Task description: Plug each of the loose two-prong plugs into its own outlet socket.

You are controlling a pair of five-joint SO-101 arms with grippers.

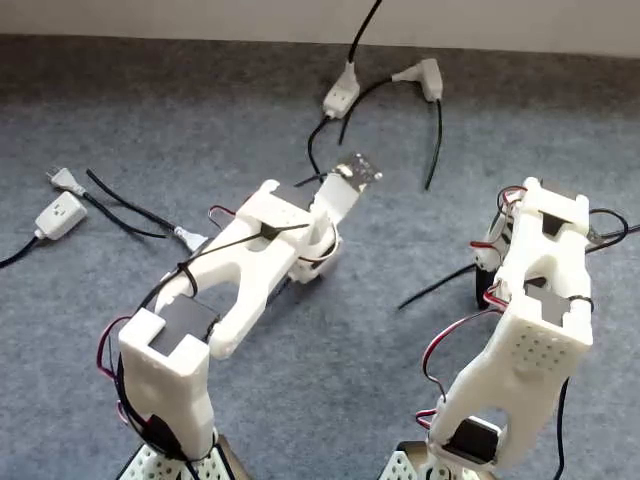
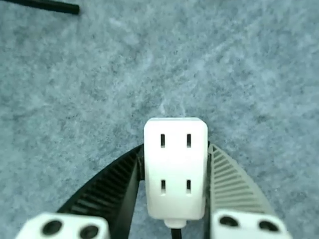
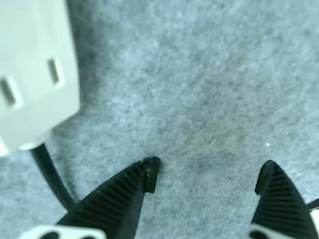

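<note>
My left gripper [image 2: 174, 149] is opening around a white outlet socket [image 2: 175, 169] with two pairs of slots, its black cord trailing back between the fingers. In the high view this left gripper [image 1: 322, 250] points down at mid-carpet. My right gripper [image 3: 208, 172] hangs open over bare carpet; another white outlet socket [image 3: 30, 74] with a black cord [image 3: 50, 174] lies just beside one finger, not touching it. Loose on the carpet are a white angled plug [image 1: 427, 76] at the back, a two-prong plug [image 1: 64, 180] at the far left and a small plug [image 1: 190, 238] by the left arm.
A white socket [image 1: 342, 93] on a black cord lies at the back centre, next to the angled plug. A further socket [image 1: 59, 215] sits at the far left. Black cords [image 1: 436, 140] run across the grey carpet. The right arm [image 1: 535, 300] stands at the right.
</note>
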